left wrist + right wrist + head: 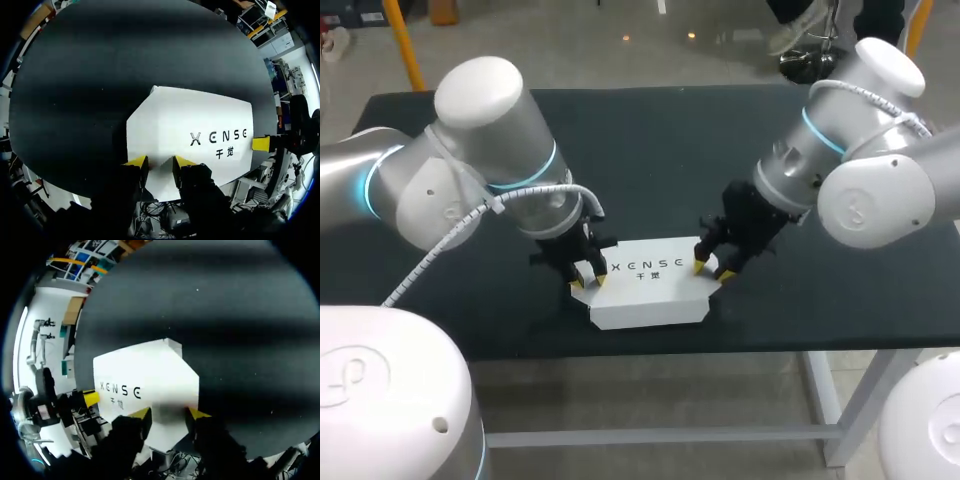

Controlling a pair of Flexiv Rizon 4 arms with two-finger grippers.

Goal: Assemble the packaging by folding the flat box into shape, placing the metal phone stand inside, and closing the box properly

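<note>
A white box [650, 292] with dark print on its lid lies closed and flat-topped near the table's front edge. My left gripper [588, 282] stands over the box's left end, open, both yellow tips down on the white card [200, 125] with a crease running between them. At the opposite end my right gripper [710, 270] is open too, and its tips rest on the box's right end [150, 375]. Nothing is pinched from two sides in either wrist view [160, 162] [170, 415]. No metal phone stand is in view.
The black table [650, 150] stretches bare behind and beside the box. Its front edge [720, 345] runs just below the box. Each wrist view catches a yellow tip of the other arm at the box's far end.
</note>
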